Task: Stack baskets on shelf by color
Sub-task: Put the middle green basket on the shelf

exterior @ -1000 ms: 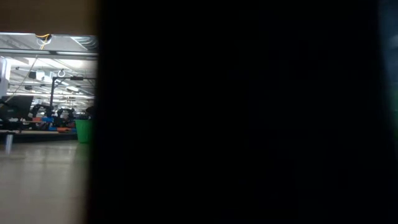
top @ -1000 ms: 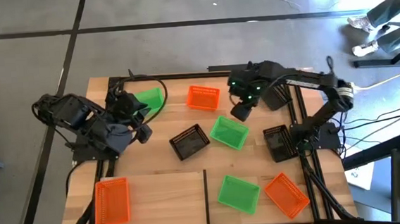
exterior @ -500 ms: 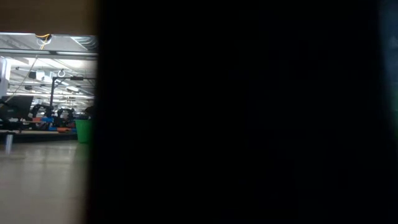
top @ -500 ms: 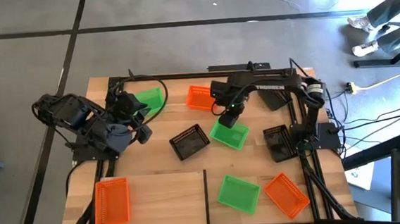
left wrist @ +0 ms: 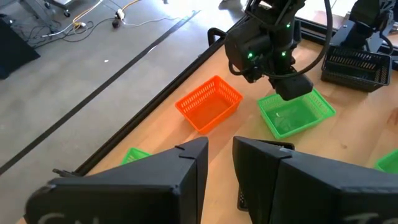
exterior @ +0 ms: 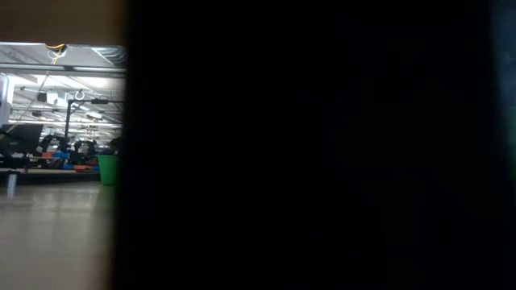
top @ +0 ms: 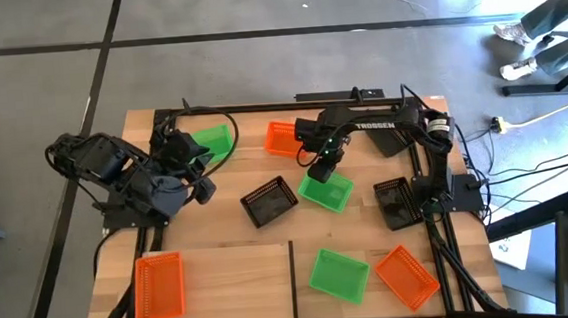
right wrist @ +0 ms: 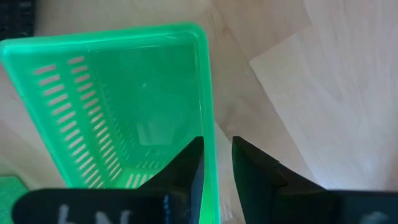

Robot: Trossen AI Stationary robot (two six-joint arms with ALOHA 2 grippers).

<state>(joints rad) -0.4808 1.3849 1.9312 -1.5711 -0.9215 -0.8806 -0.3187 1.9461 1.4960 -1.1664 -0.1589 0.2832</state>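
- No stack is made yet, as far as I can judge; every basket lies alone, so nearly the whole task is left.
- On the shelf, the pale board at the near side of the bench with a thin dark divider, three baskets lie: an orange basket on the left part, and a green basket with another orange basket just beside it on the right part. The colours on the right part are mixed.
- Not yet on the shelf: a far orange basket, a black basket in the middle, a second black basket at the right arm's base, a far green basket near the left arm, and the middle green basket.
- The right gripper is over the far edge of the middle green basket. In the right wrist view its jaws are narrowly apart with the basket's rim between them, not yet clamped.
- The left gripper waits at the left side of the bench, holding nothing, its jaws a little apart.
- The low view is almost wholly blocked by something dark and helps nothing.
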